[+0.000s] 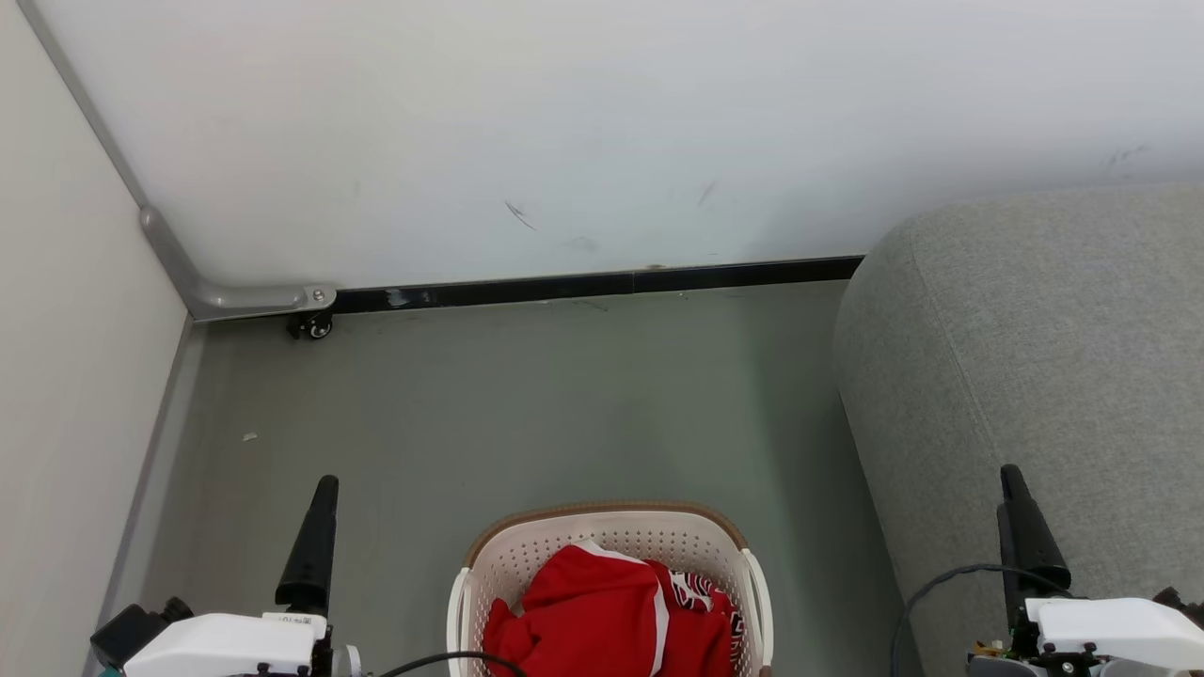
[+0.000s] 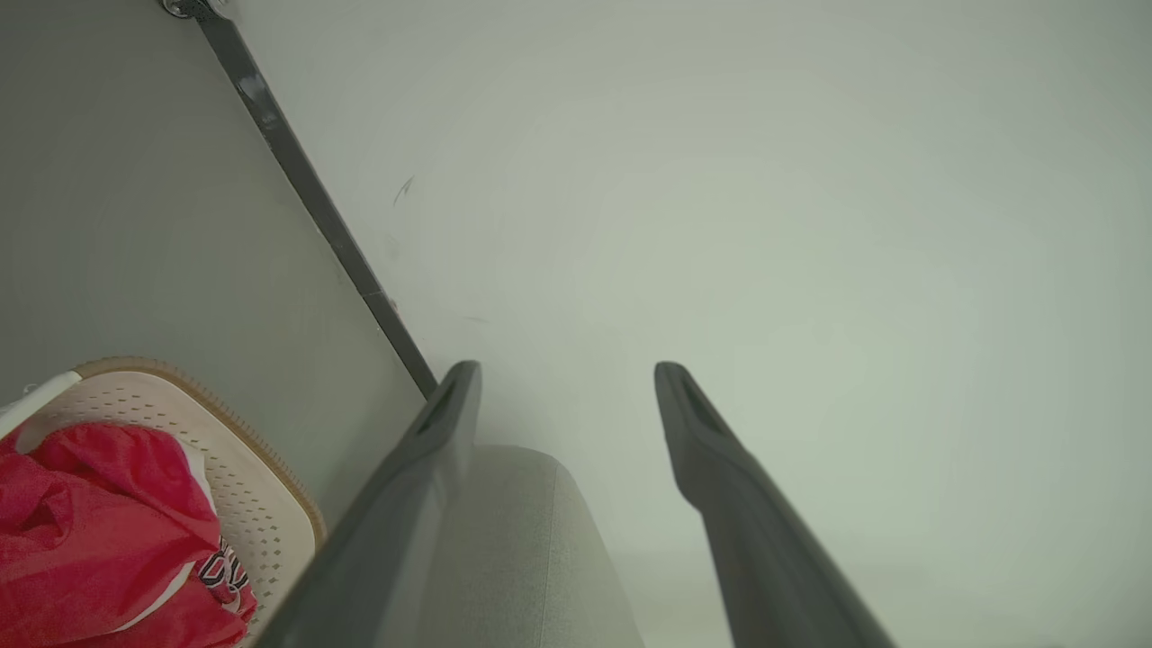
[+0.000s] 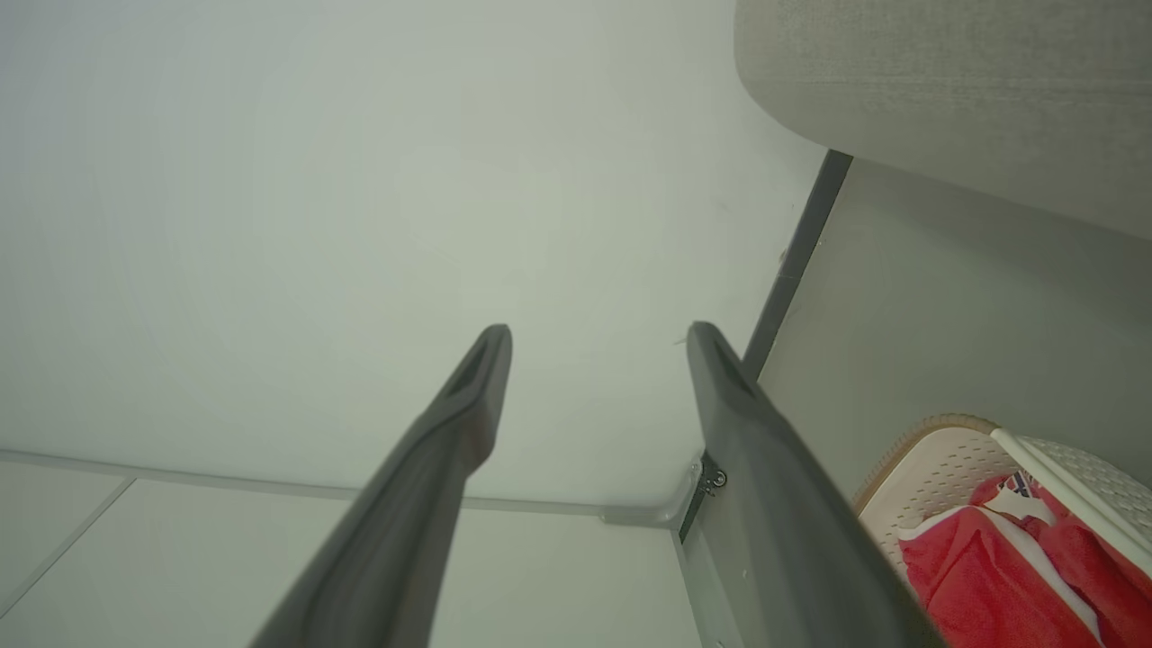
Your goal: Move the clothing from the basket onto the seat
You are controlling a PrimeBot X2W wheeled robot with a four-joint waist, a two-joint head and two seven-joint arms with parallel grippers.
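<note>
Grey-green floor [image 1: 564, 404], smooth, bounded by black skirting [image 1: 602, 282] at wall. Basket [image 1: 611, 512] stands at near middle. Grey sofa [image 1: 1035, 376] at right, apart from basket. Small caster [image 1: 313, 326] in far-left corner. Pale speck [image 1: 249, 436] left.

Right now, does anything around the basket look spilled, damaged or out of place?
Nothing spilled: the red clothing lies bunched inside the upright basket near the sofa. Only oddity: faint dark scuffs on the white wall above the baseboard.
</note>
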